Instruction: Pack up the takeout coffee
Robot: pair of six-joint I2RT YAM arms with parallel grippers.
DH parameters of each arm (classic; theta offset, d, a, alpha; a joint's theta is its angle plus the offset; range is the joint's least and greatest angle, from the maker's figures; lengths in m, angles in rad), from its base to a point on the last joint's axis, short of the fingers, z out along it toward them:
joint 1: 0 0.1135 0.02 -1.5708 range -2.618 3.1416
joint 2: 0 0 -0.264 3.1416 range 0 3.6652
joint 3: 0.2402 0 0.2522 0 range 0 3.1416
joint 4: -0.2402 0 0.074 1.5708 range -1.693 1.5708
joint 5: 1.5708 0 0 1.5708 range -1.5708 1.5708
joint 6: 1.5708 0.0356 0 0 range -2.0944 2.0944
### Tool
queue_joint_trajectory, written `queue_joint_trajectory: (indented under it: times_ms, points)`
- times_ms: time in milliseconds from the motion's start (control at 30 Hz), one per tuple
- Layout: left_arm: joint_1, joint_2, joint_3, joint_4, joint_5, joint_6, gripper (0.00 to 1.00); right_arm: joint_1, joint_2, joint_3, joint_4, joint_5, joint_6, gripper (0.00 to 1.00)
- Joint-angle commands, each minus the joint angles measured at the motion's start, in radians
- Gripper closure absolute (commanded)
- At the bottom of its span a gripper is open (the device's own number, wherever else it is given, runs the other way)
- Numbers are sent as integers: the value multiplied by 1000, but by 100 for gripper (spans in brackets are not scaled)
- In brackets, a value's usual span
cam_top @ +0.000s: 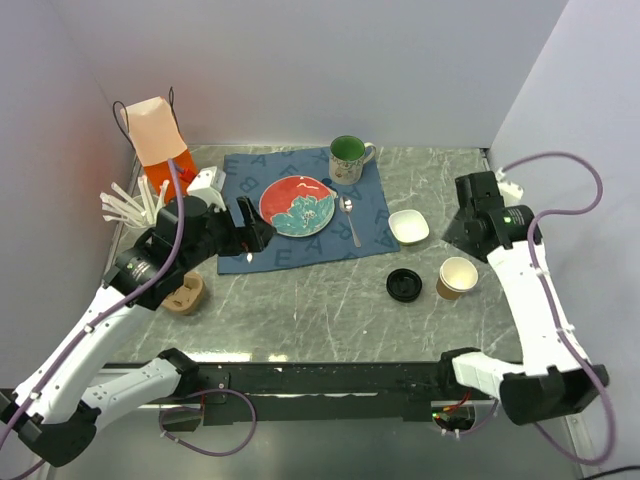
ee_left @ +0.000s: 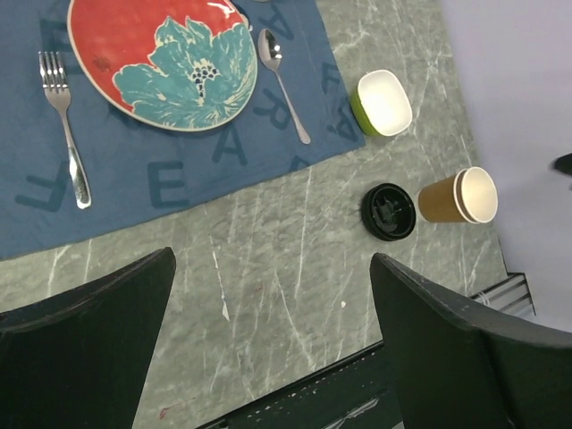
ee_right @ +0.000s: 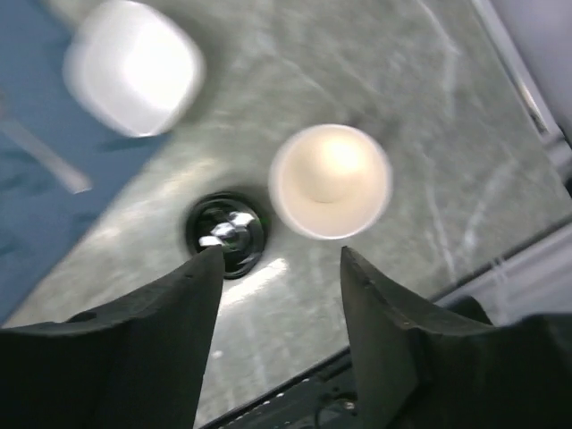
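The right gripper [ee_right: 281, 259] hangs with its jaws apart and nothing between them, over the bare marble-patterned tabletop [ee_right: 429, 143]. Just past its fingertips stand two nested brown paper cups [ee_right: 331, 181], upright, with no lid and a pale inside. The round black plastic lid [ee_right: 225, 234] lies flat on the table just beside the cups, on their left. No lidded cup shows in any view, so the takeout coffee appears to be these parts, not yet joined.

The step in hand looks like taking hold of the cups. The fingers should close gently on the rim of the cups, which are light and would tip easily. Whether they hold liquid cannot be told.

Farther out sits a small square bowl [ee_right: 134, 67], white inside, near the corner of the blue placemat [ee_left: 179, 179].

The left gripper [ee_left: 273, 259] is wide open and empty, well apart from the cups. An orange paper bag [cam_top: 155, 130] stands at the far left, probably where the coffee is to go.
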Motion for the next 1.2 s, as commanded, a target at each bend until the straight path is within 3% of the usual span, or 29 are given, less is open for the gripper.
queue_joint_trajectory:
  times_ms: [0, 100, 300, 467, 933, 1033, 1167]
  points:
    - [-13, -20, 5, 57, 33, 11, 3, -183, -7, -124, 71, -76, -57, 43]
    - [-19, -23, -12, 55, 42, 8, 3, -316, 5, -199, 123, -119, -80, 51]
    - [-44, -23, -16, 32, 29, 8, 3, -444, 45, -295, 228, -183, -103, 60]
    - [-47, -6, -7, 31, 35, 12, 3, -532, 44, -356, 315, -308, -152, 61]
    - [-58, -11, -16, 25, 6, 34, 3, -550, 61, -451, 355, -343, -177, 64]
    - [-64, -11, -15, 20, 0, 37, 3, -550, 59, -457, 355, -342, -179, 67]
    - [-65, -8, -13, 25, -7, 40, 3, -550, 45, -453, 353, -323, -192, 81]
